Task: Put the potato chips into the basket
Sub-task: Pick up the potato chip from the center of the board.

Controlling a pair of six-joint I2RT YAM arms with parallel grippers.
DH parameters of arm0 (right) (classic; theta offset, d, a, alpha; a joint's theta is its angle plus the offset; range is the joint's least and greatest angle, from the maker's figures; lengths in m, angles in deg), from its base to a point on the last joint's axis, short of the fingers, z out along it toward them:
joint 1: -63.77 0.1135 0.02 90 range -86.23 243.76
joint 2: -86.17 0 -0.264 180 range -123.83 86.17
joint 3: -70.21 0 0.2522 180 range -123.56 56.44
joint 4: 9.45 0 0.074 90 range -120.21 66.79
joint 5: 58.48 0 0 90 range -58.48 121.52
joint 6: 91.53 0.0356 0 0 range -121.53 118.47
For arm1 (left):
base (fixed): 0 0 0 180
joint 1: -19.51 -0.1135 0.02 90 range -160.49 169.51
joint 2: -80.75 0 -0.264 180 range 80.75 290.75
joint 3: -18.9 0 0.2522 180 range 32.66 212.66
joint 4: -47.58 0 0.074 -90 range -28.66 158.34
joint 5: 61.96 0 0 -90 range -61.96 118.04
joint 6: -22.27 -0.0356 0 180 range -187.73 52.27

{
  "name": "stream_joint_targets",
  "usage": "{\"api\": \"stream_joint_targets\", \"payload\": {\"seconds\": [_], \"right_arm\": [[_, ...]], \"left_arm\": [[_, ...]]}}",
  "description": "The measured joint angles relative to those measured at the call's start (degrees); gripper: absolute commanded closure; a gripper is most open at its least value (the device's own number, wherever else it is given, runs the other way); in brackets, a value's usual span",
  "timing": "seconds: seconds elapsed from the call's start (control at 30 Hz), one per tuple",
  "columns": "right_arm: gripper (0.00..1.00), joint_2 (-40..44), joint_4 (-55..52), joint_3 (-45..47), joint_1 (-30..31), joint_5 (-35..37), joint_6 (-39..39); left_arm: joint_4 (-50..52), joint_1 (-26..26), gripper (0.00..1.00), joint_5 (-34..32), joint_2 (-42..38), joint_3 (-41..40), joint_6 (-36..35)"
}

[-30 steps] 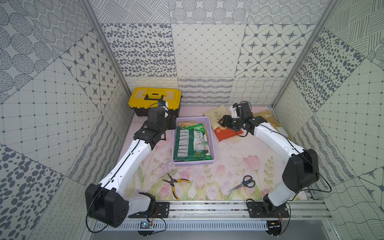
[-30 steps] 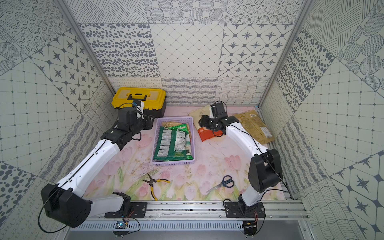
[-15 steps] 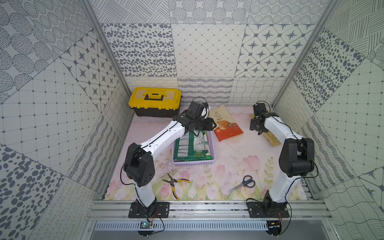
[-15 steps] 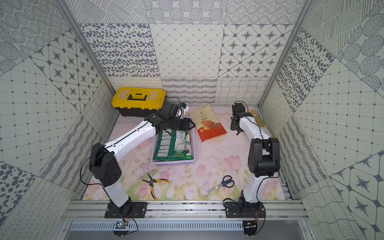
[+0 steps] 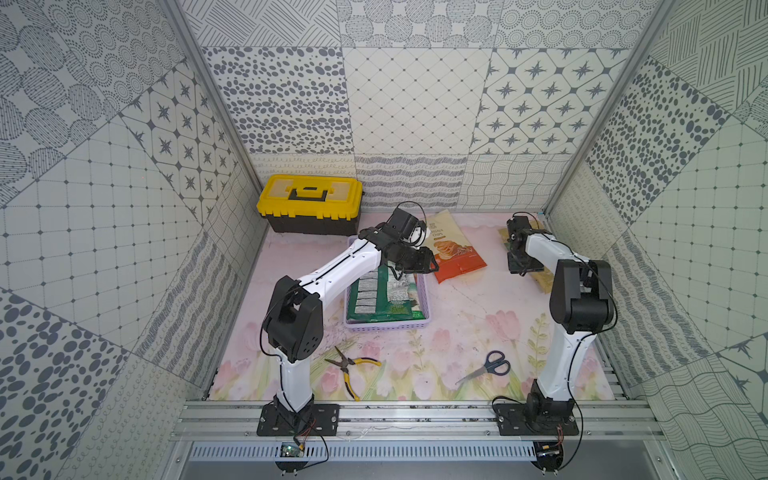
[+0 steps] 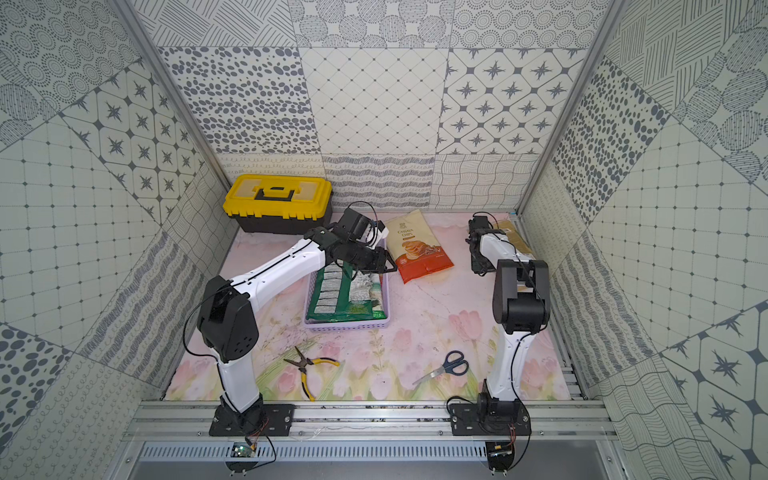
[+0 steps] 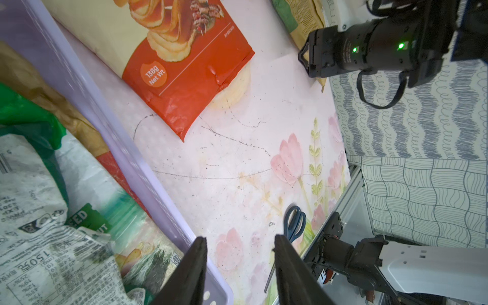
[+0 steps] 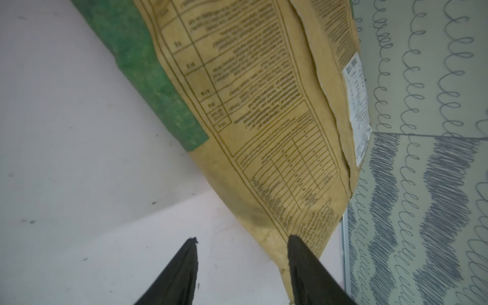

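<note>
– What's in the basket (image 5: 386,325)?
– I see green bags (image 5: 368,299) inside; the Cassava bag (image 5: 457,259) lies just beside it, the tan bag (image 8: 277,118) by the wall. My left gripper (image 7: 239,245) and right gripper (image 8: 241,244) both stand part-open, holding nothing

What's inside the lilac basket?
In the shallow lilac plastic basket, a dark green snack bag and a crinkly green-white one lie on top; a tan-and-red bag edge shows beneath. The left gripper hides the far end.

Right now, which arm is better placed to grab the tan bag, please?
Right: the right claw is open at the tan bag; the left claw hovers at the basket, farther away.
</note>
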Motion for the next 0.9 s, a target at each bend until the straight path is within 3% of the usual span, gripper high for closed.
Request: {"api": "stream_joint_targets", "payload": {"seconds": [0.17, 0.27, 0.37, 0.43, 0.57, 0.63, 0.7, 0.9], "right_arm": [[0.59, -2.36, 0.39, -2.91, -0.79, 1.81, -1.22], [0.57, -3.34, 0.46, -3.02, -1.18, 1.53, -1.16], [0.48, -3.85, 0.44, -3.02, -1.42, 0.7, -1.07], [0.48, -4.31, 0.39, -3.08, -1.42, 0.15, -1.22], [0.6, -6.51, 0.13, -3.89, -1.51, -0.63, -1.22], [0.71, -7.02, -0.04, -4.2, -1.53, -0.74, -1.01], [0.98, -6.99, -0.24, -4.2, -1.51, -0.87, -0.42], [1.0, -4.59, -0.74, -3.91, -1.27, -1.14, 0.55]], "left_arm": [[0.55, 0.04, 0.54, 0.57, 0.83, -0.68, 0.39], [0.63, 0.04, 0.54, 0.59, 0.85, -0.68, 0.42], [0.76, 0.04, 0.55, 0.52, 0.83, -0.68, 0.39], [0.81, 0.04, 0.54, 0.52, 0.79, -0.68, 0.39], [0.9, 0.04, 0.54, 0.48, 0.74, -0.68, 0.37], [0.9, 0.04, 0.54, 0.46, 0.74, -0.68, 0.37], [0.94, 0.04, 0.54, 0.42, 0.66, -0.68, 0.35], [1.25, 0.07, 0.55, 0.04, -0.02, -0.68, 0.28]]}}
